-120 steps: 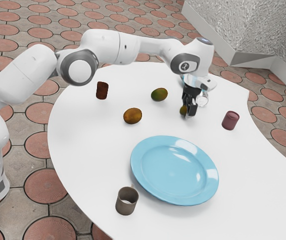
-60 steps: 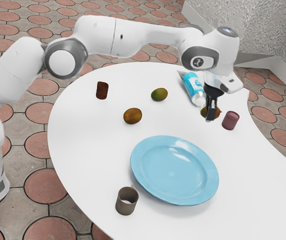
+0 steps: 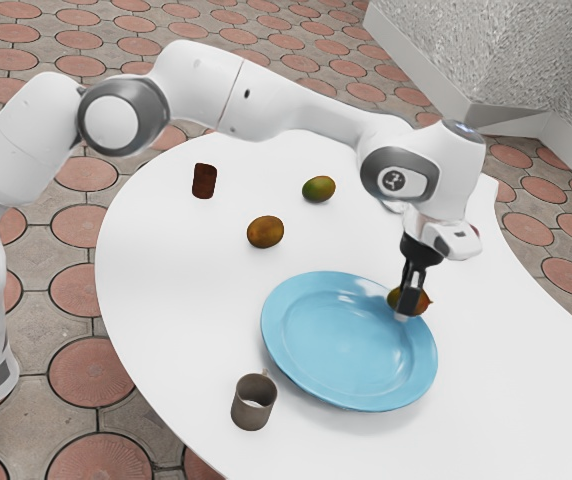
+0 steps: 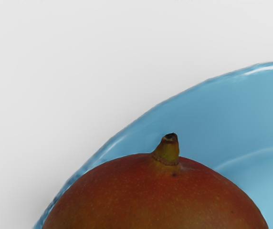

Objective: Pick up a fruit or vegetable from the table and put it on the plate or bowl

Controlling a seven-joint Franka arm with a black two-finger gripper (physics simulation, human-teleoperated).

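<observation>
My black gripper is shut on a small red-orange mango and holds it just over the far right rim of the blue plate. In the wrist view the mango sits right under the hand, its stem pointing up, with the plate's edge curving behind it. Two more mangoes lie on the white table: a brownish one and a green-orange one, both beyond the plate.
A dark brown cup stands at the table's far left part. A grey-brown mug stands by the plate's near left edge. The arm's wrist hangs over the table's right part, hiding what lies behind it.
My hand carried the mango from the table's far right part, near the bottle and maroon cup, toward the front and down over the plate's rim. The arm now covers the bottle and cup.
</observation>
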